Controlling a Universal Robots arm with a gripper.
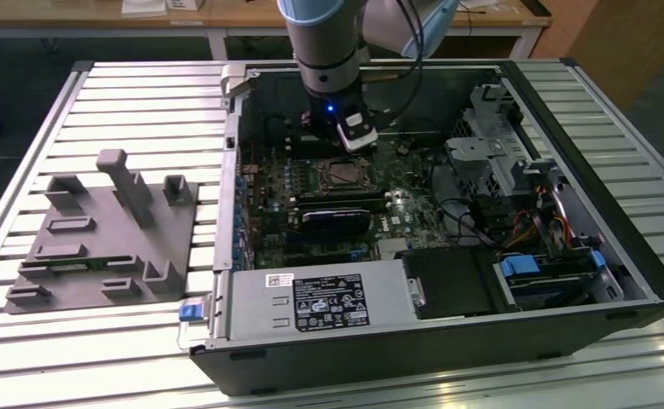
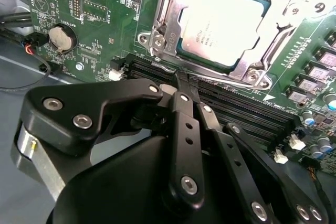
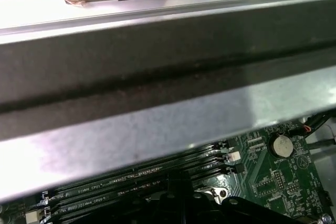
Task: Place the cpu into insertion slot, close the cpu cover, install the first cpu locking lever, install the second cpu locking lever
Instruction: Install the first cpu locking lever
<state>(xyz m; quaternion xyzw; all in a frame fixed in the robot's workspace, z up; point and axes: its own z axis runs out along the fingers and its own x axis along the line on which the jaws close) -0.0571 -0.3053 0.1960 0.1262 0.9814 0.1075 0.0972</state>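
Observation:
The cpu [image 2: 220, 24], a flat square chip with a dull silvery top, lies in the socket on the green motherboard. The cpu cover [image 2: 166, 17], a thin metal frame, lies flat around it, and the chip shows through its window. A thin metal lever [image 2: 153, 38] runs along the cover's edge. My gripper [image 2: 182, 81] has its black fingers together, empty, and the tips hang over the memory slots right beside the socket's edge. In the exterior view the gripper [image 1: 357, 141] sits inside the open computer case, just behind the cpu [image 1: 341, 175].
Black memory slots [image 2: 236, 108] lie between the gripper and the socket. A coin battery [image 2: 62, 38] sits to one side. The case wall [image 3: 157, 87] stands close to the wrist. A grey fixture plate [image 1: 104, 230] lies at the exterior view's left and drive bays [image 1: 514, 170] at its right.

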